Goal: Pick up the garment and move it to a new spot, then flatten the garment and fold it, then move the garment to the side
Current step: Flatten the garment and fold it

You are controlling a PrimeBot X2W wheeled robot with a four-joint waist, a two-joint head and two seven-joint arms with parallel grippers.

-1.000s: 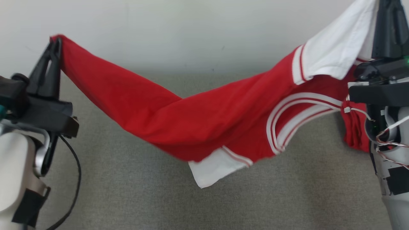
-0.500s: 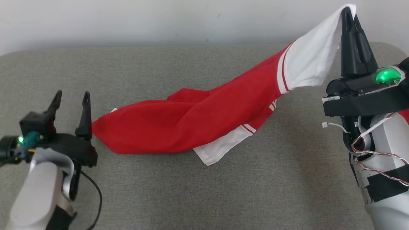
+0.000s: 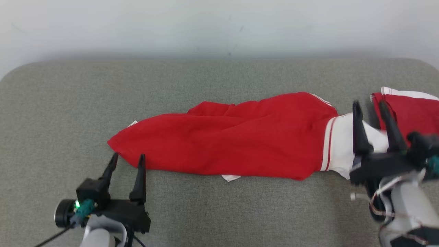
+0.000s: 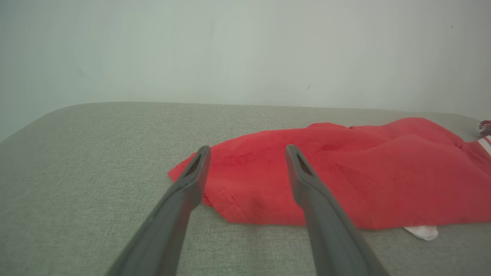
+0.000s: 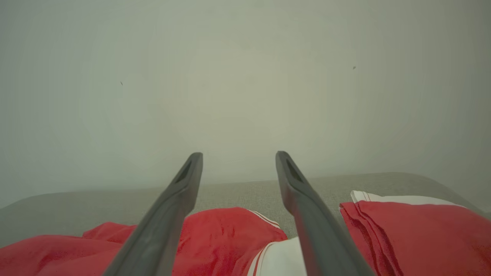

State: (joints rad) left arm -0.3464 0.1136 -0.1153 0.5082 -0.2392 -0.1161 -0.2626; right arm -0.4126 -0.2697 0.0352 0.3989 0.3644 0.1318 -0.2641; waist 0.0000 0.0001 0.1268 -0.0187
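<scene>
Grey woven padding [image 3: 219,212] is running the whole width beneath both arms and is meeting a pale wall [image 3: 219,27] beyond them. Starting at the left, the left gripper [image 3: 128,156] is hovering with its two fingers spread wide and nothing between them. The garment [image 3: 240,144] is lying just ahead of its fingertips, the pointed red corner [image 3: 116,144] sitting just beyond its left finger. From there the red cloth is lying along the padding away to this gripper's right, bunched into long soft ridges rather than spread flat, with a small white scrap [image 3: 230,177] peeking from under the near edge. Further right the red is giving way to a white sleeve [image 3: 339,147], and the right gripper [image 3: 368,103] is hanging over that sleeve, its fingers likewise splayed and gripping nothing; whether they are brushing the cloth I cannot tell. Just off this gripper's right finger a folded red piece with white edging [image 3: 408,113] is lying; whether it is joined to the garment is unclear. By my reading the garment is lying at its new spot and flattening is the step now in hand. To do it well, each gripper should be pinching a single layer at the edge nearest its own fingertips, not a bundle of folds, and the two should be drawing apart evenly and low over the padding, so the ridges are pulled out.
</scene>
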